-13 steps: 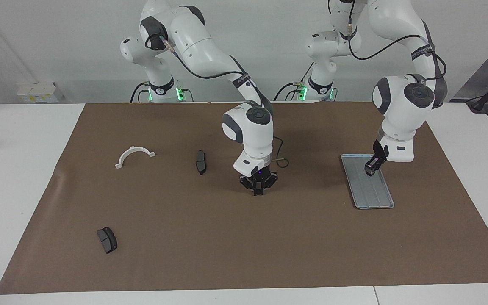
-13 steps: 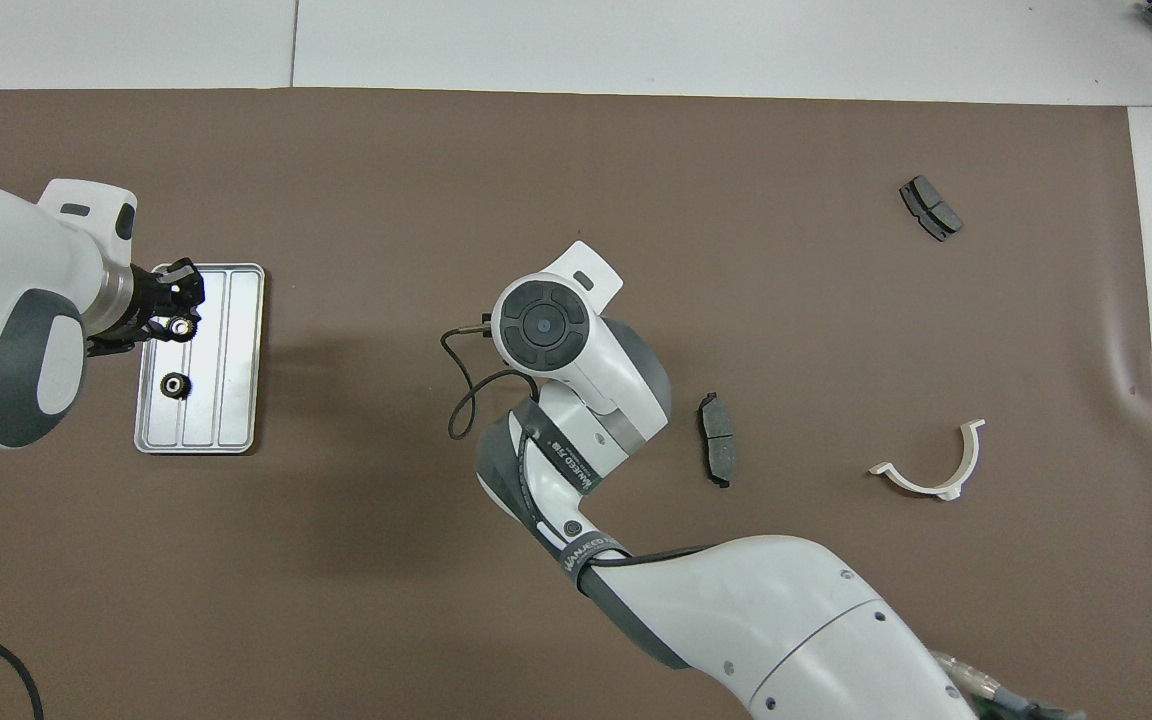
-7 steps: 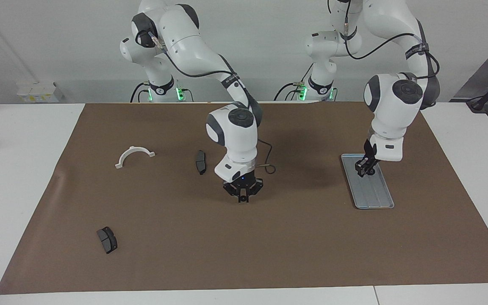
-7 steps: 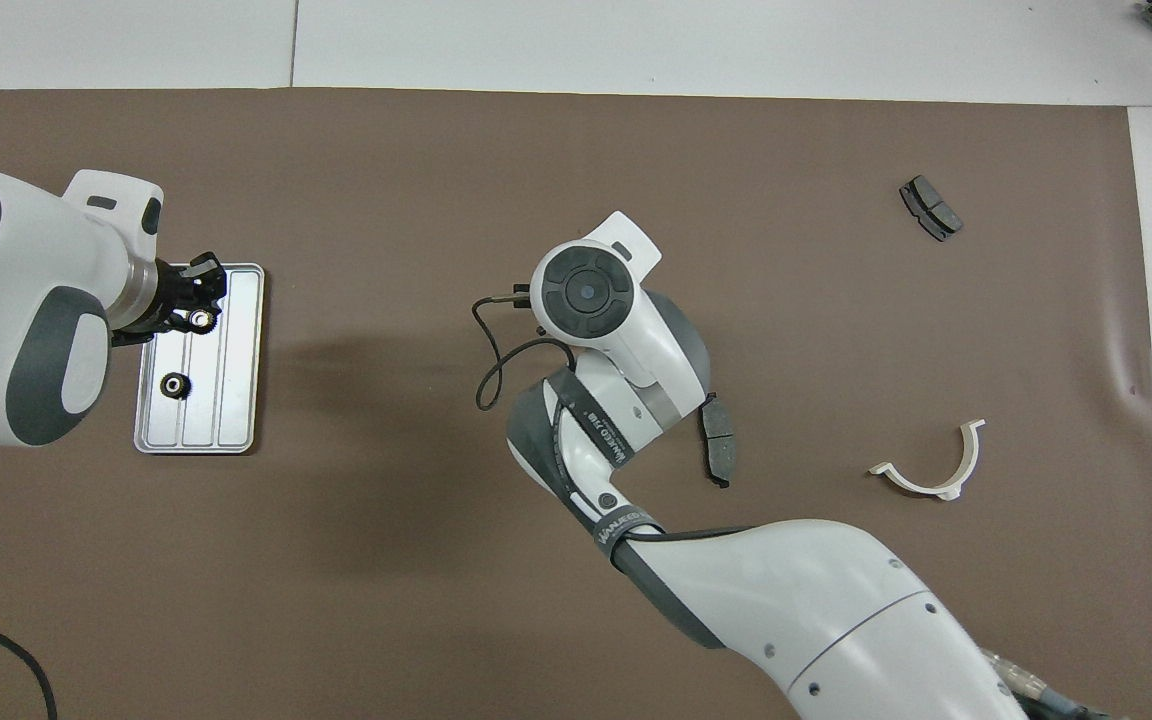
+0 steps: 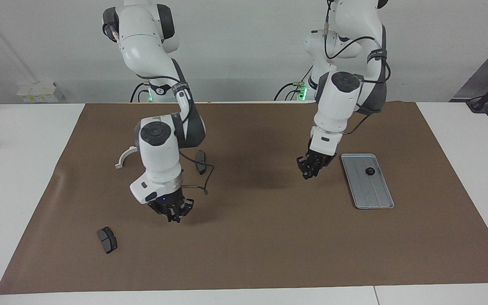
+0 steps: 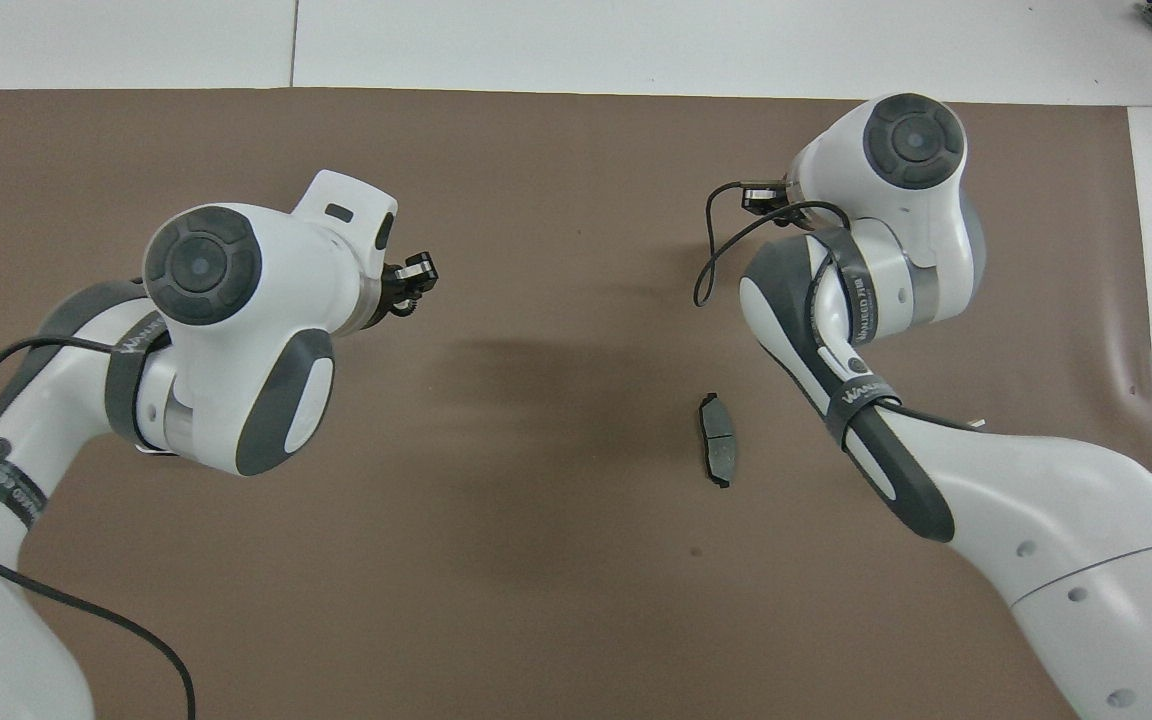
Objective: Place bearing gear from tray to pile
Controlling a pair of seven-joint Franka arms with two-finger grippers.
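Moved: the left gripper (image 5: 310, 171) has left the tray (image 5: 379, 199) and now hangs over the bare brown mat (image 5: 269, 237) just beside it, toward the middle of the table; the right gripper (image 5: 175, 216) has swung from the middle of the mat toward the right arm's end
Gear on the tray: one small black round gear (image 5: 370, 171) lies flat on the tray, in the end nearer to the robots, touched by neither gripper
Tray: silver-grey, rectangular, with rounded corners and lengthwise ridges, at the left arm's end of the mat; the left arm covers it from overhead
Left gripper, state: cannot tell whether it is clenched, released or carrying anything; from overhead its dark tip (image 6: 414, 280) shows past the wrist
Right gripper, state: cannot tell; it is low over the mat between the two brake pads, and its own arm hides all but its dark tip from overhead
Pile: a white half-ring bracket (image 5: 122, 159), partly covered by the right arm; one dark brake pad (image 5: 201, 162) toward the middle; another brake pad (image 5: 107, 239) farther from the robots, well apart from the first
Writing: each forearm carries a dark strap with white lettering, too small to read for certain
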